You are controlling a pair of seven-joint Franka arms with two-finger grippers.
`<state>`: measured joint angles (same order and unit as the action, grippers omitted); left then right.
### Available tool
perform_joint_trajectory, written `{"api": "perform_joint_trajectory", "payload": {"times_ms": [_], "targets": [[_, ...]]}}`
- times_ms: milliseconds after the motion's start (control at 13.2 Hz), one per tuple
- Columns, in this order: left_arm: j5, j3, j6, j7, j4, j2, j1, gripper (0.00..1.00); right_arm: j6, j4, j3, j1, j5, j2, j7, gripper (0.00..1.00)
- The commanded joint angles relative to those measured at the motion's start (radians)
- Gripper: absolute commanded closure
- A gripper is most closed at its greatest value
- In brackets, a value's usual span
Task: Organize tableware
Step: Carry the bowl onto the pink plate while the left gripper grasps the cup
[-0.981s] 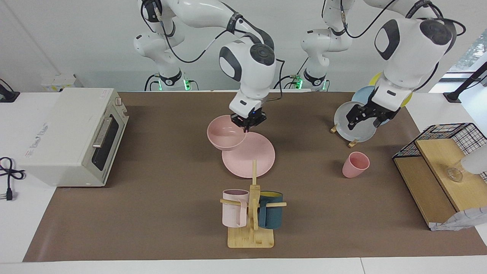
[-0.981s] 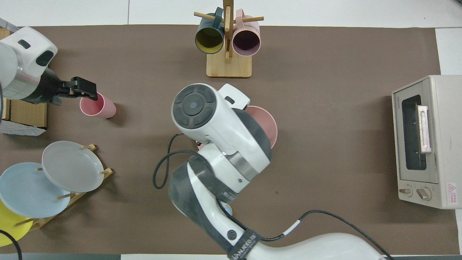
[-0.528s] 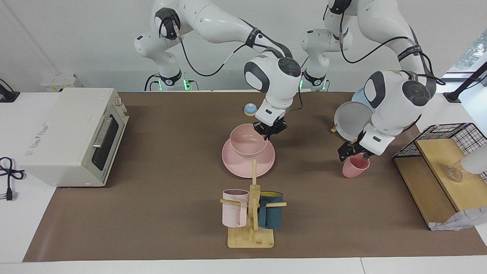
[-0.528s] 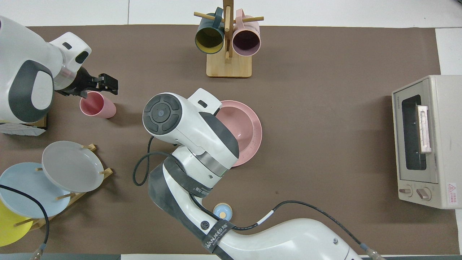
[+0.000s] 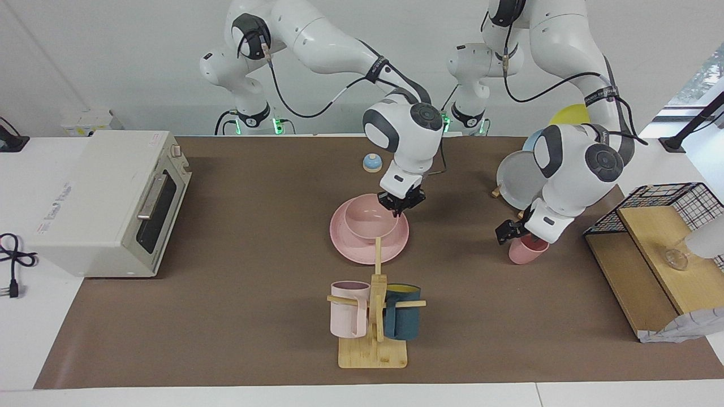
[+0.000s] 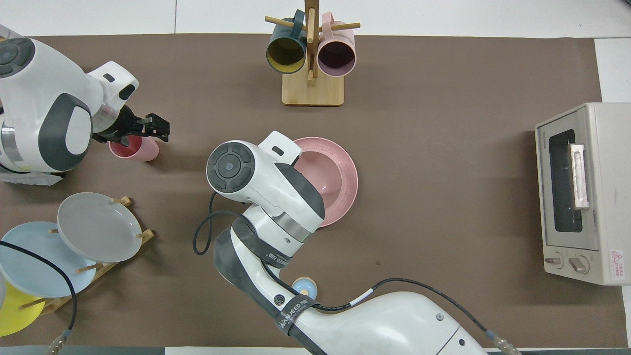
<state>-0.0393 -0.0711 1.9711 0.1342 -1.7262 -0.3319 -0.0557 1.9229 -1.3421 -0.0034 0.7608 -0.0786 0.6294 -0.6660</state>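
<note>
The pink plate (image 5: 367, 249) lies mid-table, and the pink bowl (image 5: 369, 221) sits upright in its middle. My right gripper (image 5: 400, 207) is shut on the bowl's rim, on the edge facing the pink cup. In the overhead view the plate (image 6: 347, 170) and bowl (image 6: 323, 172) show, but the right arm covers that gripper. The pink cup (image 5: 525, 252) stands upright toward the left arm's end. My left gripper (image 5: 517, 237) hangs low at the cup's rim and is open. From overhead, the left gripper (image 6: 145, 132) overlaps the cup (image 6: 143, 150).
A wooden mug stand (image 5: 373, 350) with a pale pink and a teal mug is farther out than the plate. A toaster oven (image 5: 107, 203) fills the right arm's end. A rack of grey, blue and yellow plates (image 5: 520, 181) and a wire shelf (image 5: 656, 226) flank the cup.
My right gripper carried the bowl from the oven side over the plate and lowered it onto the middle. My left gripper dropped from higher up to the cup's rim.
</note>
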Motion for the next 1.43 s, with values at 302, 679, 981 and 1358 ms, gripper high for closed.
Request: {"api": "perform_joint_trajectory", "payload": {"times_ms": [302, 679, 981, 1358], "targets": [[-0.018, 0.001, 0.12, 0.019, -0.105, 0.044, 0.007, 0.2, 0.008, -0.04, 0.003, -0.005, -0.01, -0.014, -0.012, 1.0], [-0.007, 0.002, 0.058, 0.005, -0.039, 0.034, -0.003, 0.91, 0.013, -0.022, 0.005, -0.014, -0.003, -0.016, -0.012, 0.69], [-0.007, 0.002, 0.054, -0.027, -0.043, 0.042, 0.007, 1.0, -0.001, -0.019, 0.003, -0.017, -0.017, -0.029, -0.012, 0.05], [-0.008, -0.007, -0.15, -0.016, 0.111, 0.056, -0.015, 1.0, -0.105, -0.02, -0.007, -0.076, -0.013, -0.16, 0.008, 0.0]]}}
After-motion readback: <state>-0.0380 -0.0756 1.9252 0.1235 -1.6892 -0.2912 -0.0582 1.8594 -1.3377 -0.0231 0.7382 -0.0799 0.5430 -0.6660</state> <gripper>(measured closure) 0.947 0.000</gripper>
